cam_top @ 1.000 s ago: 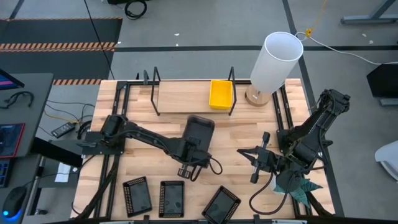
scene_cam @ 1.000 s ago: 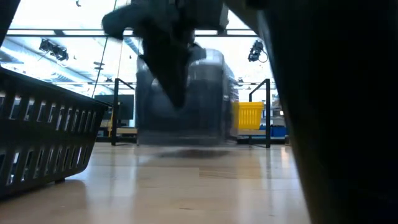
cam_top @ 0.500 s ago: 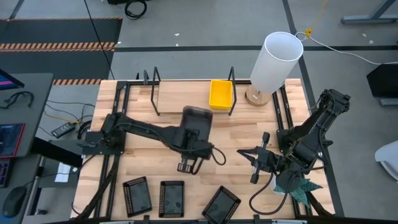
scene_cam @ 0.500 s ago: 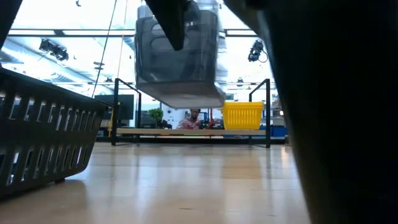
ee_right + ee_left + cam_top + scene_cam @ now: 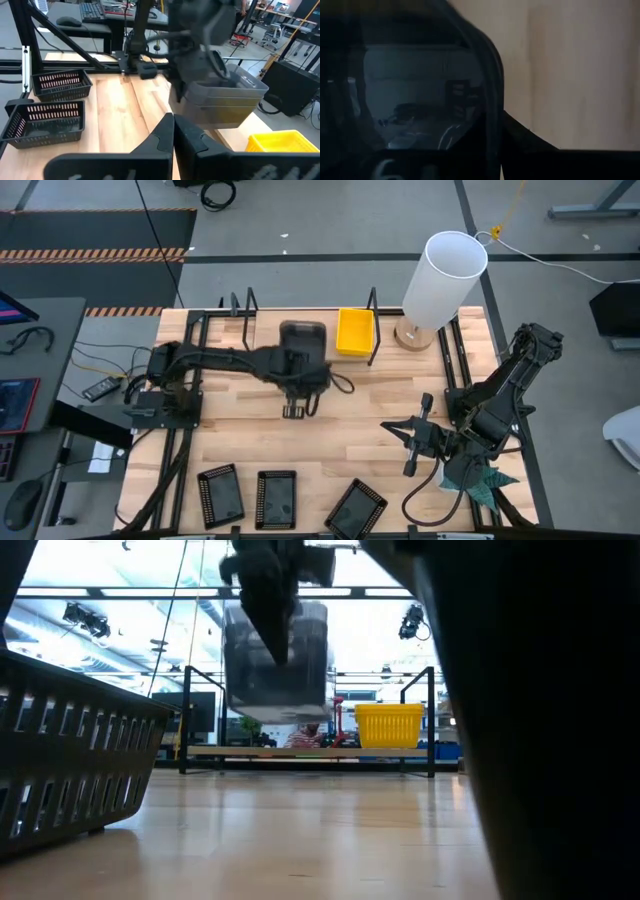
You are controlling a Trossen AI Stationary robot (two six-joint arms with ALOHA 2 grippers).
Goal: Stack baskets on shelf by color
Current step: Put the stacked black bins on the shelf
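My left gripper (image 5: 301, 362) is shut on a dark grey basket (image 5: 303, 340), which it carries in the air over the near edge of the shelf (image 5: 285, 335). In the right wrist view, layered rims on the grey basket (image 5: 225, 100) suggest nested baskets. A yellow basket (image 5: 355, 330) rests by its base on the shelf's right end. Three black mesh baskets (image 5: 276, 498) sit on their bases along the table's near edge. My right gripper (image 5: 404, 436) waits shut above the table's right part. My left gripper holds the grey basket by its near short wall (image 5: 186, 92), coming from above and slanting toward the far edge. Its dark fingers (image 5: 265, 610) reach down over that wall. The basket hangs lifted clear, roughly level, above the shelf board. The gripper itself hides the place of contact.
A white cylindrical lamp (image 5: 440, 280) stands at the far right, beside the shelf's right wire upright (image 5: 373, 330). The left upright (image 5: 248, 330) bounds bare shelf board left of the yellow basket. A person shows in the room behind the shelf (image 5: 312, 732).
My left gripper has risen and travelled from the table's middle toward the far edge, still shut. The grey basket has gone with it, from just above the tabletop to lifted clear over the shelf's near edge, tipping slightly on the way.
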